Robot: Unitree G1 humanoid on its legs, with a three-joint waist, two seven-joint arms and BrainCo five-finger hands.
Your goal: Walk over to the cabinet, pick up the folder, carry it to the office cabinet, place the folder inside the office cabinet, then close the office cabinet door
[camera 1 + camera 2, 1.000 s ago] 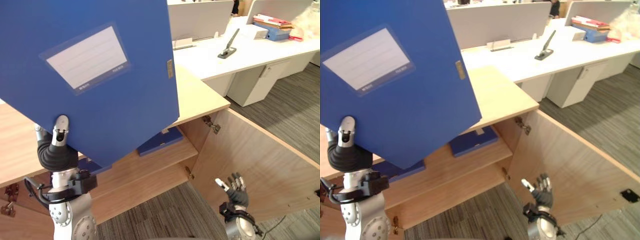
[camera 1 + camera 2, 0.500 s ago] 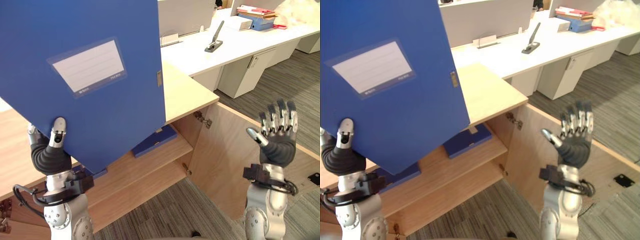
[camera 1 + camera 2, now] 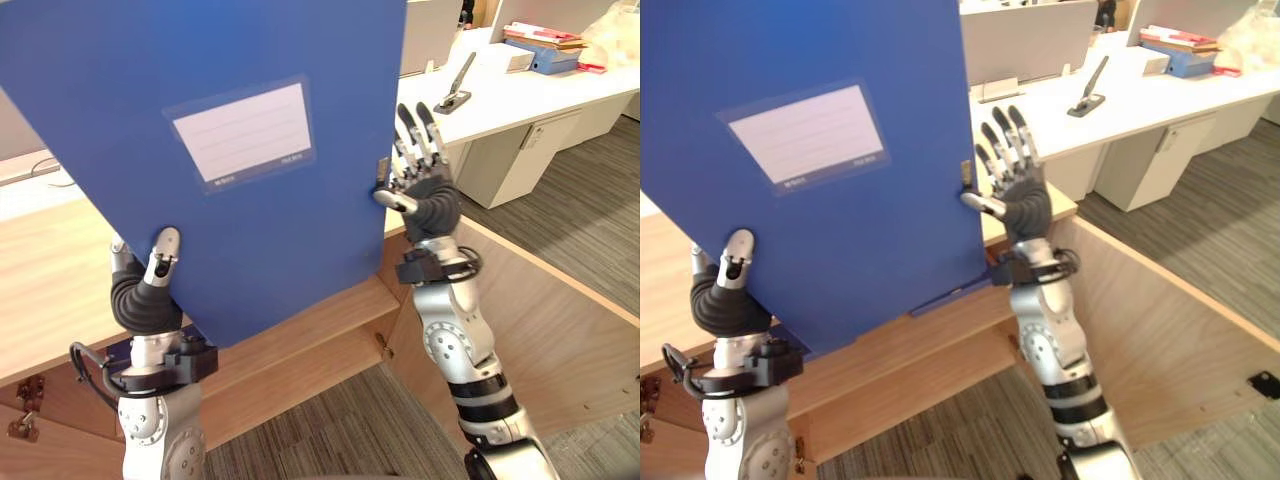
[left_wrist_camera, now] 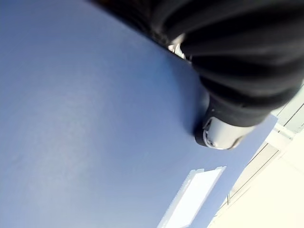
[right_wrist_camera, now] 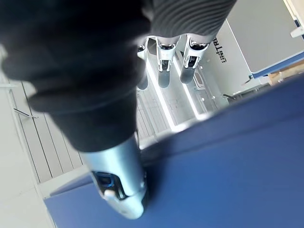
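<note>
I see the blue folder (image 3: 280, 250) held up high in front of the cabinet (image 3: 45, 290), above its wooden top. It is tilted, and its front face with the white label (image 3: 243, 133) is turned to the camera. It hides a large part of the cabinet's top and of its inside.

The left hand (image 3: 142, 298) grasps the folder at the lower corner, on the cabinet's left half. The thumb (image 3: 164, 248) is pressed on the front face, and the left wrist view shows the same. The other fingers are behind the folder, so I cannot see them.

The right hand (image 3: 428, 195) is raised at the folder's other edge, over the right end of the cabinet's top. Its fingers (image 3: 421, 128) are straight and spread, pointing up, and they grasp nothing. Only the thumb tip touches the folder's edge, just beside the small metal clasp (image 3: 965, 175).

Below the folder a wooden shelf (image 3: 320, 320) of the cabinet shows. The cabinet's door (image 3: 545, 330) stands wide open on its right side.

Behind the cabinet there is a white desk (image 3: 520, 105) with a black stapler (image 3: 458, 85) on it. At the desk's far end, well apart from the cabinet, lies a stack of papers (image 3: 545, 40).
</note>
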